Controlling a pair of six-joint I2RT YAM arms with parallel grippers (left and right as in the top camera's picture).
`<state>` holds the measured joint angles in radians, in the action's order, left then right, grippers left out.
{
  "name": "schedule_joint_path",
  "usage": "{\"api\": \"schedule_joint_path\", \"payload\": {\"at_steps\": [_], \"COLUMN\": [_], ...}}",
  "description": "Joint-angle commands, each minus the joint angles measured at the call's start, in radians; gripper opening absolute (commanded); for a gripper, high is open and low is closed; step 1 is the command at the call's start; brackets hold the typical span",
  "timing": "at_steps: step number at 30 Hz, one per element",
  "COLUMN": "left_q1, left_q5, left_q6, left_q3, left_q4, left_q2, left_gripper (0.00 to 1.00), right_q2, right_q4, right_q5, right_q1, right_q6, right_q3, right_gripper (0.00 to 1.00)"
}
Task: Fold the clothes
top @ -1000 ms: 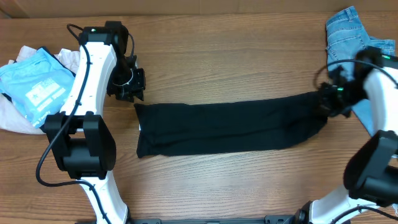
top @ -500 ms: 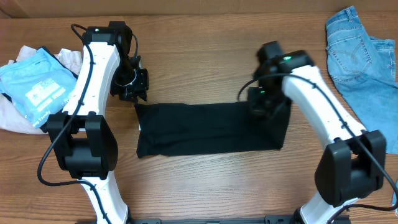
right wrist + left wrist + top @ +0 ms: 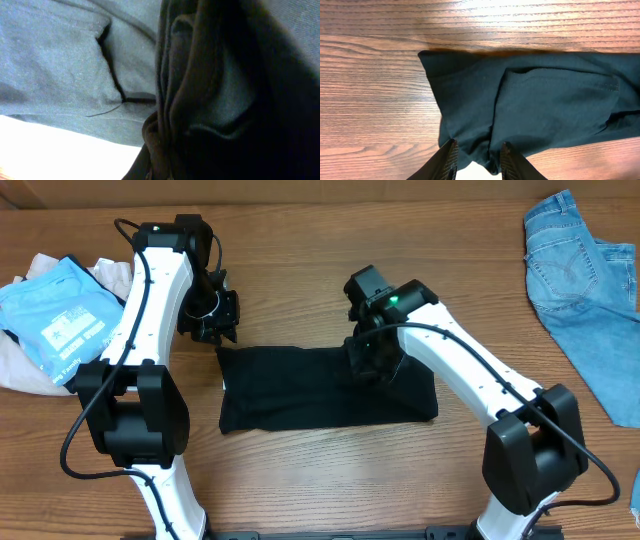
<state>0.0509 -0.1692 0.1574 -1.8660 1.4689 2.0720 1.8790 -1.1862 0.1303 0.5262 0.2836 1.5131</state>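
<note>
My right gripper (image 3: 368, 360) is clamped on a bunched end of the shirt (image 3: 300, 385) and holds it lifted over the middle of the band, my guess so that end can be laid leftward for a cross fold; my left gripper (image 3: 212, 320) hovers above the shirt's far left corner, fingers (image 3: 447, 159) part apart with nothing between the tips. The shirt lies as a long folded band mid table (image 3: 300, 490), between both arms. Right fingertips are hidden under the wrist from overhead, and the right wrist view is all dark folds; neck tag and sleeves can't be made out
</note>
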Motion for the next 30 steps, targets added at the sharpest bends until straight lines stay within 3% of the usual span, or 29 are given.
{"api": "schedule_joint_path", "payload": {"at_steps": [1,5,7,11,15,21,26,30], "left_q1": [0.003,0.003,0.003,0.003,0.003,0.003,0.003,0.003], "left_q5": [-0.014,-0.014,-0.014,-0.014,-0.014,-0.014,-0.011,-0.012], "left_q6": [-0.005,-0.005,-0.005,-0.005,-0.005,-0.004,-0.006,-0.02], "left_q3": [-0.016,-0.016,-0.016,-0.016,-0.016,-0.016,-0.015,-0.014], "left_q4": [0.003,0.005,0.008,0.008,0.008,0.012,0.023,0.046], "left_q2": [-0.019,-0.019,-0.019,-0.019,-0.019,-0.019,-0.019,-0.019], "left_gripper": [0.32,0.32,0.33,0.33,0.33,0.33,0.39,0.53], "right_q2": [0.002,0.002,0.002,0.002,0.002,-0.019,-0.058,-0.099], "right_q4": [0.005,0.004,0.003,-0.004,-0.028,-0.039,-0.061,-0.129], "right_q5": [0.002,0.02,0.076,0.268,0.3,0.295,0.057,-0.226], "right_q1": [0.009,0.012,0.013,0.031,0.067,0.073,0.048,0.008], "right_q6": [0.01,0.007,-0.02,-0.192,-0.311,-0.314,-0.169,0.009], "right_q3": [0.018,0.018,0.018,0.018,0.021,0.038,0.116,0.188], "right_gripper": [0.04,0.05,0.1,0.19,0.25,0.26,0.27,0.29]}}
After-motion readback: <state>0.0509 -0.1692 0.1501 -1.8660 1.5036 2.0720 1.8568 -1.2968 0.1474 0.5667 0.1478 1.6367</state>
